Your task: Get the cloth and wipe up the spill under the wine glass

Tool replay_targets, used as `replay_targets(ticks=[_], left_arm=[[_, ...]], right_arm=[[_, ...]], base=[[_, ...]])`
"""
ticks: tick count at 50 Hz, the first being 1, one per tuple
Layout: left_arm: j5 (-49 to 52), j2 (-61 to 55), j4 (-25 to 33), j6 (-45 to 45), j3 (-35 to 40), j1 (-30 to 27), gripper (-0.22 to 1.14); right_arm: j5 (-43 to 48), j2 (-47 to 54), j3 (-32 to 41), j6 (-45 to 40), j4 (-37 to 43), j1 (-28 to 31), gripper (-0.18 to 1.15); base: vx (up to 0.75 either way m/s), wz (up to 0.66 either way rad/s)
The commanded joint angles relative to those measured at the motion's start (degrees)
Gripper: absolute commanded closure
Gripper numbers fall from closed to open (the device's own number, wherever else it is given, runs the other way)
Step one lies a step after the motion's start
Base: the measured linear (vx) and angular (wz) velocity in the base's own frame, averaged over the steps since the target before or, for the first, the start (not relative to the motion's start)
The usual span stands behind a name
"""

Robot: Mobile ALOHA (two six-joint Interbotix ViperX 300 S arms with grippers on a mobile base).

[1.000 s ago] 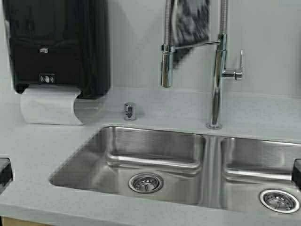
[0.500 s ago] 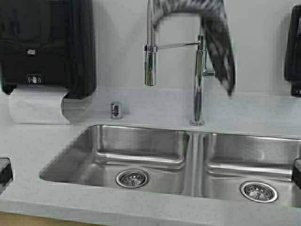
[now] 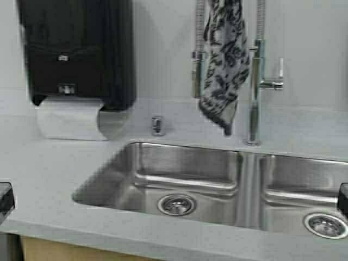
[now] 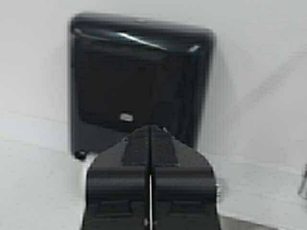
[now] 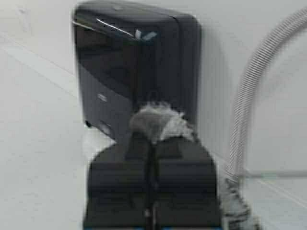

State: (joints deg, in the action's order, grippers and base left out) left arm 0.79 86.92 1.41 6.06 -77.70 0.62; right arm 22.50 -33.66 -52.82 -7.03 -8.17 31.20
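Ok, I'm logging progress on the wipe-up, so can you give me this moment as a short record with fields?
cloth: hanging in front of the faucet, above the sink
right gripper: fingers shut on a tuft of the cloth
left gripper: fingers shut, nothing held, facing the towel dispenser
wine glass: not in view

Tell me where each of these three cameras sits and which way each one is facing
High view: on the robot's frame, looking forward and down at the sink, faucet and the cloth hanging there; both arms show only at the edges.
Left wrist view: on the left arm, facing the paper towel dispenser; the left gripper shows shut.
Right wrist view: on the right arm, facing the same dispenser; the right gripper pinches grey cloth.
All three share the dispenser.
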Motion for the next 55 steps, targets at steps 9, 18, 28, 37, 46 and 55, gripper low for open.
replay_targets(ticks=[9,18,28,37,46,55], left_arm=[[-0.2,0.4,0.3,0.3,0.7,0.0,0.89],[-0.3,0.4,0.3,0.3,0.6,0.0,0.89],[-0.5,-0.1,0.3,0.3,0.4,0.0,0.89],[-0.7,-0.3,0.3,0.2,0.3,0.0,0.89],[-1.1,-0.2,0.3,0.2,0.2,0.0,0.89],[-1.9,-0.3,0.3,0.3,0.0,0.0,0.89]], right_arm=[[1.0,-1.1,0.6,0.1,0.3,-0.6,0.9],[1.0,-1.2,0.5,0.0,0.7,-0.6,0.9],[1.1,-1.2,0.4,-0.1,1.1,-0.6,0.9],[1.3,-1.2,0.3,-0.1,1.1,-0.6,0.9],[1.8,-1.2,0.4,-0.1,1.1,-0.6,0.9],[2.1,-0.8,0.3,0.0,1.1,-0.6,0.9]], base=[[-0.02,0.28],[0.0,0.38],[0.03,0.5],[0.02,0.52],[0.02,0.51],[0.02,0.5]])
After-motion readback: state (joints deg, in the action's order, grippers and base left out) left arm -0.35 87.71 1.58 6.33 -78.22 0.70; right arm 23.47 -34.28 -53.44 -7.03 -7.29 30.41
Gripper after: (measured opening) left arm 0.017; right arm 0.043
